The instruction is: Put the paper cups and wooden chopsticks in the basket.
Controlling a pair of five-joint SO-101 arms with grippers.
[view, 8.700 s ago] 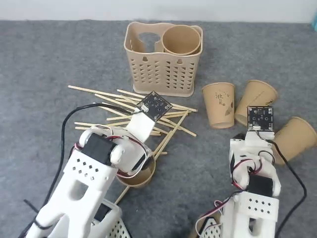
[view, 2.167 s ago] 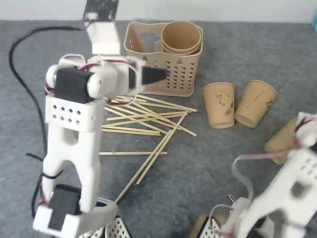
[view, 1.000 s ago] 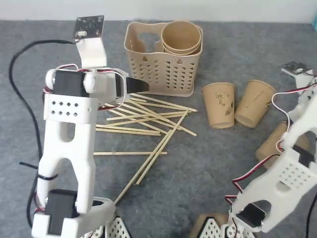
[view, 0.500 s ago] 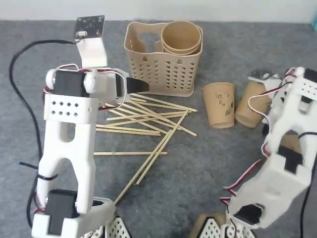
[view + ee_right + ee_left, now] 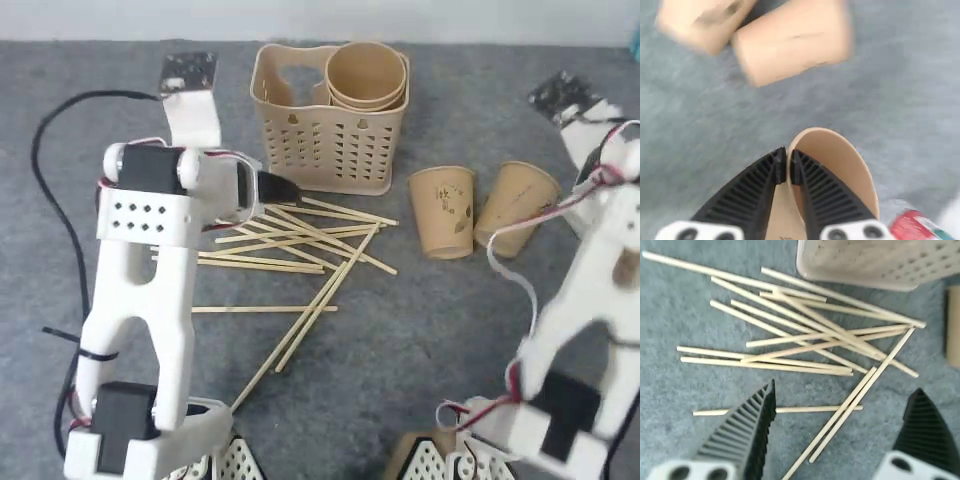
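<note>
From the high view we see the basket (image 5: 320, 140) on the grey counter (image 5: 440, 330), with nested paper cups (image 5: 367, 72) in one compartment (the right-hand one). The chopsticks (image 5: 290, 240) lie scattered just in front of it, and two loose cups (image 5: 443, 212) sit to their right. In the left wrist view, the left gripper (image 5: 844, 386) hangs with its jaws wide apart above the chopsticks (image 5: 805, 345). In the right wrist view, we find the right gripper (image 5: 788, 150) clamped on the rim of a held cup (image 5: 840, 165), near the two loose cups (image 5: 790, 45).

Basket (image 5: 865, 260) cut off; held cup (image 5: 840, 167) partly hidden.
</note>
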